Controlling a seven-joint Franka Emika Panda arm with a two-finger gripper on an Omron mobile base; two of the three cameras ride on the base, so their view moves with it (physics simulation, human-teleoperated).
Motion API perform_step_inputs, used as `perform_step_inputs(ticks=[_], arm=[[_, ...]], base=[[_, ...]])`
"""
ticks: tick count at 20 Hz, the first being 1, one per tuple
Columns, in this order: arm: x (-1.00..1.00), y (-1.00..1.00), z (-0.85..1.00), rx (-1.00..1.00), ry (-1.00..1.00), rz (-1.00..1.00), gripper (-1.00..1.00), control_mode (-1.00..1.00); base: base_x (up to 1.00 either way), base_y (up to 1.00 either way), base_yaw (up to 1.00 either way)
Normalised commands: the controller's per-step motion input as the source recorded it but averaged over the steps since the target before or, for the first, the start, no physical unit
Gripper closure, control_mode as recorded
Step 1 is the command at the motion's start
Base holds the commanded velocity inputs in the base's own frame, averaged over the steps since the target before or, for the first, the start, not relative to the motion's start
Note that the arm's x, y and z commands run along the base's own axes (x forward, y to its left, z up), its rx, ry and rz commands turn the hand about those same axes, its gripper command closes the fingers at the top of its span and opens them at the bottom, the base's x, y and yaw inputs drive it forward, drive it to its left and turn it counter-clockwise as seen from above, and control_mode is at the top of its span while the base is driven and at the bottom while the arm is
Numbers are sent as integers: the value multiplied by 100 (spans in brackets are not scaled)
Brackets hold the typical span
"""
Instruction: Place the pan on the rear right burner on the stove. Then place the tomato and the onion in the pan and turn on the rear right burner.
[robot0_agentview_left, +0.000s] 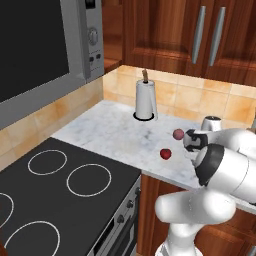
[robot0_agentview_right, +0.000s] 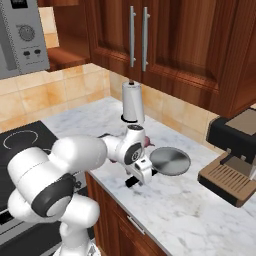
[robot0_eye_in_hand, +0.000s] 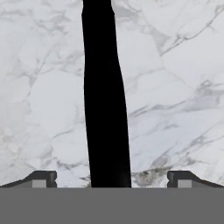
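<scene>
on the marble worktop (robot0_agentview_right: 200, 210) right of the stove (robot0_agentview_left: 60, 200) i see the pan (robot0_agentview_right: 170, 161), its black handle (robot0_eye_in_hand: 105, 96) running between my gripper (robot0_eye_in_hand: 111, 178), fingers (robot0_eye_in_hand: 41, 178) spread wide apart, not touching it.

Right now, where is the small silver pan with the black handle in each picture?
Left base view: cannot pick it out; the white robot arm covers that stretch of counter.
Right base view: the small round silver-grey metal pan lies flat, right of centre.
Hand view: its straight black handle runs from bottom to top, left of centre.
Shared landmark: the white marble counter under it.
</scene>
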Motion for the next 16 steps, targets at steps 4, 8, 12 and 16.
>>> perform_step_inputs(ticks=[4,8,12,16], arm=[[0,-2,-23,1,0,0,-100,-100],[1,0,-10,0,0,0,100,-100],[-1,0,3,0,-1,0,100,-100],[-8,3,42,0,-2,0,100,-100]], base=[[0,0,0],[0,0,0],[0,0,0],[0,0,0]])
